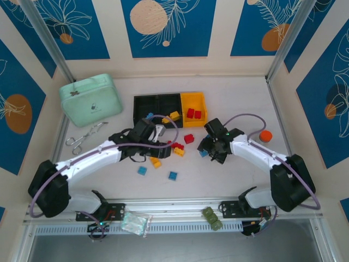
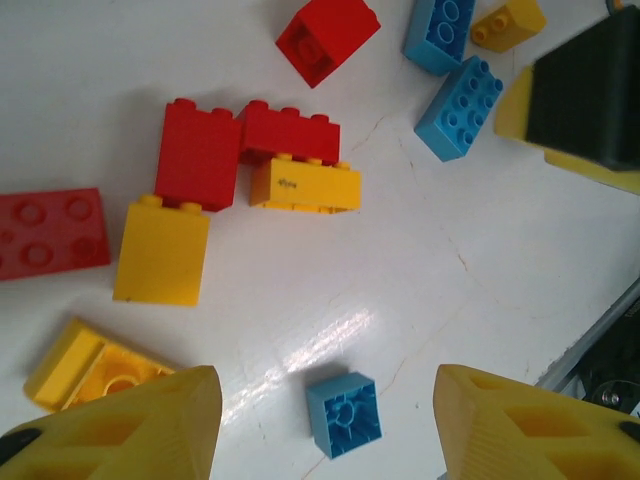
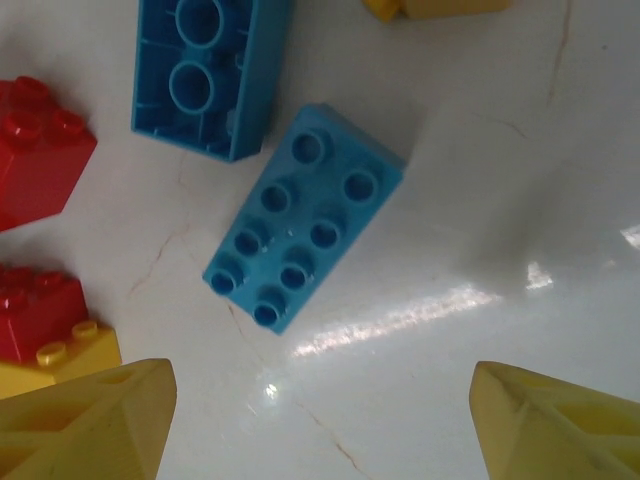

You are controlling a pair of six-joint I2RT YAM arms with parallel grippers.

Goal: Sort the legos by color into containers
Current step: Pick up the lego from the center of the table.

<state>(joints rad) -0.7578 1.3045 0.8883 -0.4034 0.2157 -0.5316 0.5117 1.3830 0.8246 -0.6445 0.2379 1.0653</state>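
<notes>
Right wrist view, looking straight down at the white table (image 3: 480,200). Just ahead of the right gripper (image 3: 320,385), spread wide and holding nothing: a blue eight-stud brick (image 3: 303,215), studs up, flat on the table, slightly left of the midline between the yellow fingertips. Long axis slanted from near-left to far-right, so not square to the closing line. Likely needs a wrist turn before a pinch across the narrow sides. Just beyond it, close by one corner, a second blue brick (image 3: 205,70), hollow side up.

Left wrist view: left gripper (image 2: 325,372) also parted and empty. Between its fingertips, apart from both, a small blue square brick (image 2: 343,415), hollow side up on the table.

Top external view: containers (image 1: 158,97) at the far side of the table, well apart from the blue bricks, with two red bricks (image 1: 193,113) inside the yellow bin (image 1: 205,106). Right arm judged nearer the slanted brick.
</notes>
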